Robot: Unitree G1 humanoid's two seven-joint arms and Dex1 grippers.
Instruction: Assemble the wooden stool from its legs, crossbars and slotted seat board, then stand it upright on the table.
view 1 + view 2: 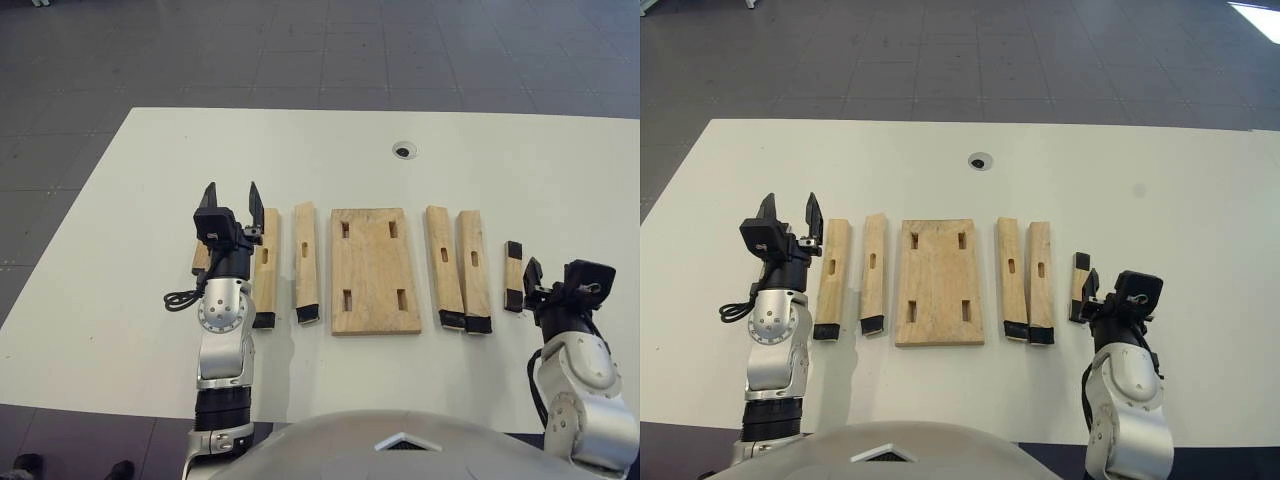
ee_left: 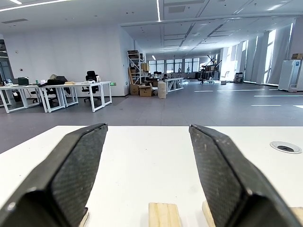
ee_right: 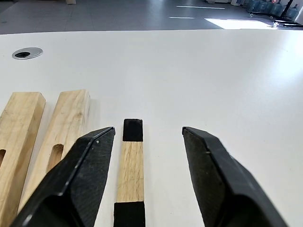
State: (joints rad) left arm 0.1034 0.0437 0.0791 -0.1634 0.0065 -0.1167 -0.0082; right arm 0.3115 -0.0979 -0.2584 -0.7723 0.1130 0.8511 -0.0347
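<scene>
The slotted seat board (image 1: pixel 375 270) lies flat in the middle of the white table (image 1: pixel 520 170). Two wooden legs (image 1: pixel 266 265) (image 1: pixel 306 262) lie to its left and two more (image 1: pixel 443 265) (image 1: pixel 474 270) to its right, all with black ends toward me. A short crossbar (image 3: pixel 131 170) with black tips lies furthest right. My right gripper (image 3: pixel 147 130) is open just behind its near end, fingers either side of it. My left gripper (image 1: pixel 231 200) is open, fingers raised above the table beside the leftmost leg. Another short wooden piece (image 1: pixel 201 258) is partly hidden under it.
A round cable hole (image 1: pixel 404 151) sits in the table beyond the parts. A black cable (image 1: pixel 180 298) loops beside my left wrist. Bare tabletop spreads beyond the parts and to the far right.
</scene>
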